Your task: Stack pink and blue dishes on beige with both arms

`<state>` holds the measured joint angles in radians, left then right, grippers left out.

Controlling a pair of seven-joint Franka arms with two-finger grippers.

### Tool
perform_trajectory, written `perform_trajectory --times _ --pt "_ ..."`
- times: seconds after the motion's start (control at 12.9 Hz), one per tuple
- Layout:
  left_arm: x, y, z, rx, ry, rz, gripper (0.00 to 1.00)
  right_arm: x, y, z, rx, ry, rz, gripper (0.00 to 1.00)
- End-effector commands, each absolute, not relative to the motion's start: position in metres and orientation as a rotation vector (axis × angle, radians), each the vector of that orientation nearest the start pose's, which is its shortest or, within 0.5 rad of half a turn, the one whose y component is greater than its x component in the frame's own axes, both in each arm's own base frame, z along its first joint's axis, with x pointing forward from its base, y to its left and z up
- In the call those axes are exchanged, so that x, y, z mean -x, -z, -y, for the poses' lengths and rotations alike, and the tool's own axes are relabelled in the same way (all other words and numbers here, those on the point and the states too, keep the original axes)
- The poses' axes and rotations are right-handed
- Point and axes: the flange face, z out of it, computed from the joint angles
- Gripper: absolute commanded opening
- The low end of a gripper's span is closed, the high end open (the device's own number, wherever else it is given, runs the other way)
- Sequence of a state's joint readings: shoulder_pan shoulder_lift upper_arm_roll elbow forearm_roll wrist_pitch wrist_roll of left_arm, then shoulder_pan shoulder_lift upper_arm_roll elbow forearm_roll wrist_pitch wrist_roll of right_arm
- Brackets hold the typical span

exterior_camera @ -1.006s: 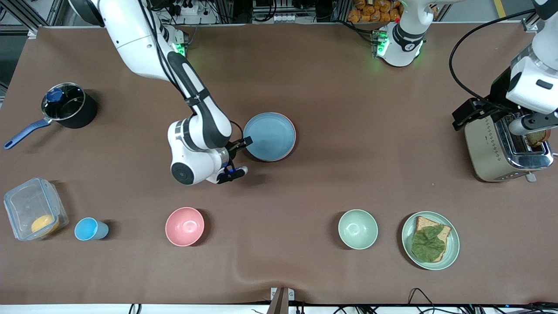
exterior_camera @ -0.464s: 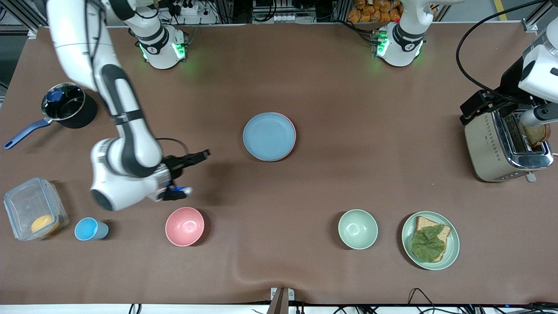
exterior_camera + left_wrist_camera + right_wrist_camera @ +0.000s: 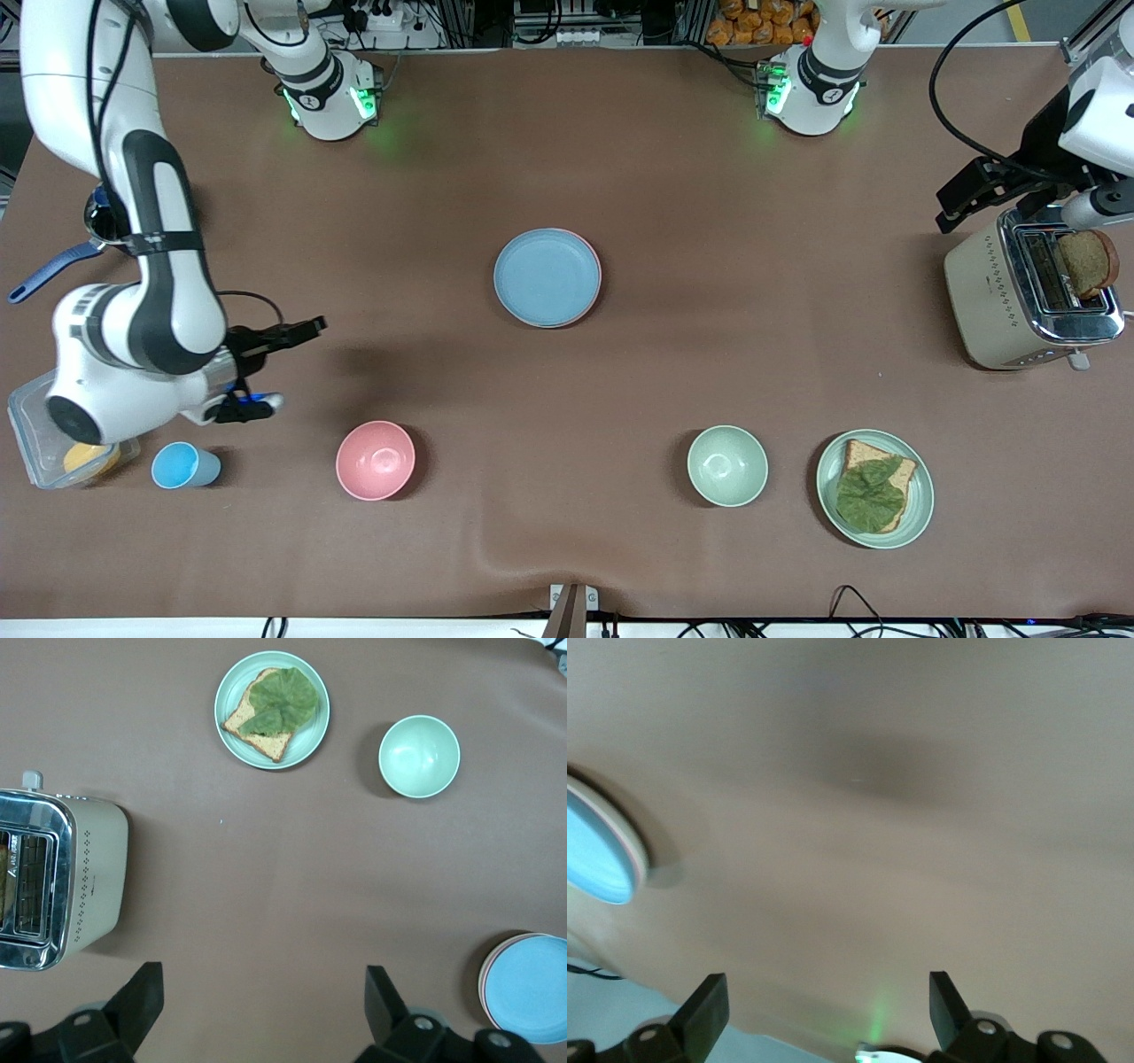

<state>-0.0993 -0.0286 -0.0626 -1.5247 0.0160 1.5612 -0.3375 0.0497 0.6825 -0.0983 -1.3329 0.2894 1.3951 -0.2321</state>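
Note:
The light blue plate [image 3: 547, 276] lies on the pink plate, of which only a thin rim [image 3: 598, 270] shows, in the middle of the table. The beige plate is hidden. My right gripper [image 3: 282, 367] hangs open and empty over bare table toward the right arm's end, well away from the stack. In the right wrist view the gripper [image 3: 828, 983] frames bare table, with the blue plate [image 3: 594, 855] at the picture's edge. My left gripper [image 3: 1019, 213] is open and empty above the toaster [image 3: 1019, 292]. The left wrist view shows that gripper [image 3: 263, 979] and the stack [image 3: 532, 988].
A pink bowl [image 3: 376, 460], a small blue cup [image 3: 182, 466] and a plastic box [image 3: 35, 447] stand near the right gripper. A pot [image 3: 142, 221] sits partly hidden by the right arm. A green bowl [image 3: 727, 465] and a green plate with bread [image 3: 874, 487] lie nearer the camera.
The right gripper has pulled away from the blue plate's rim toward the right arm's end of the table and opened wider. The left gripper has drifted slightly away from the toaster.

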Motion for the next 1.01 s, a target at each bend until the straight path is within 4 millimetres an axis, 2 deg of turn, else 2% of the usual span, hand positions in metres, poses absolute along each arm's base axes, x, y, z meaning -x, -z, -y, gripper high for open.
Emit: perform_trajectory --times 0.0,0.08,0.15,0.46,0.7,0.93 --pt "-0.527 -0.670 0.085 3.145 0.084 0.253 1.00 -0.665 -0.351 0.015 2.864 -0.638 0.228 1.00" --pt "-0.527 -0.670 0.083 3.144 0.077 0.258 1.00 -0.666 -0.381 0.023 2.945 -0.514 0.240 1.00" --pt "-0.526 -0.670 0.081 3.142 0.070 0.263 1.00 -0.654 -0.407 0.027 3.000 -0.455 0.242 1.00" --pt "-0.525 -0.671 0.072 3.141 0.065 0.284 1.00 -0.618 -0.481 0.034 3.043 -0.266 0.234 1.00" --pt "-0.522 -0.673 0.072 3.164 0.061 0.298 1.00 -0.589 -0.541 0.040 3.117 -0.162 0.153 1.00" --pt "-0.527 -0.670 0.087 3.190 0.062 0.283 1.00 -0.575 -0.576 0.041 3.143 -0.077 0.075 1.00"
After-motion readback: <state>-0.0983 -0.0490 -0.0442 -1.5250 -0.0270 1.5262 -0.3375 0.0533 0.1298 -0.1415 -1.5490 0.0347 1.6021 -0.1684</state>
